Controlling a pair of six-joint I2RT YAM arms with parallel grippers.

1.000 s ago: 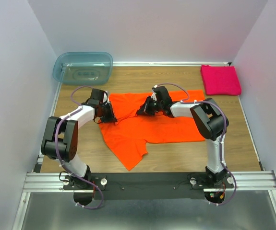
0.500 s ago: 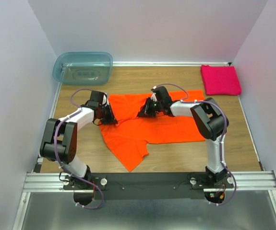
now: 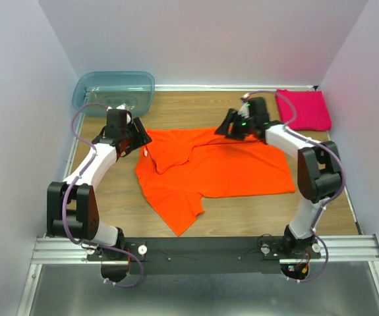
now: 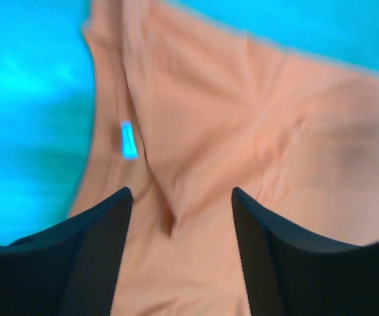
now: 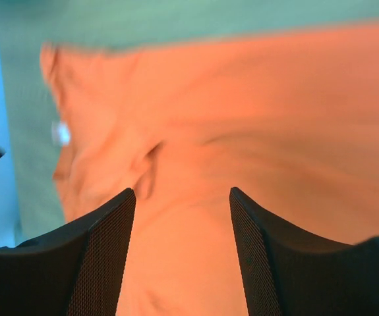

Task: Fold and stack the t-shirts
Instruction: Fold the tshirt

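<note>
While left fingers [image 4: 77, 263] and right fingers [image 5: 90, 263] gape empty, orange t-shirt [image 3: 222, 168] lies spread beneath both.

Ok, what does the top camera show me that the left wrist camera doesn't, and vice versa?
Only the top view: the folded pink t-shirt in the far right corner, the blue-green tub at far left, the right gripper over the far edge of the orange t-shirt, and that shirt's whole outline. Only the left wrist view: the left gripper open, nothing between its fingers, above a crease in the cloth. Both: the orange t-shirt, rumpled and unfolded, with the left gripper near its left edge.
</note>
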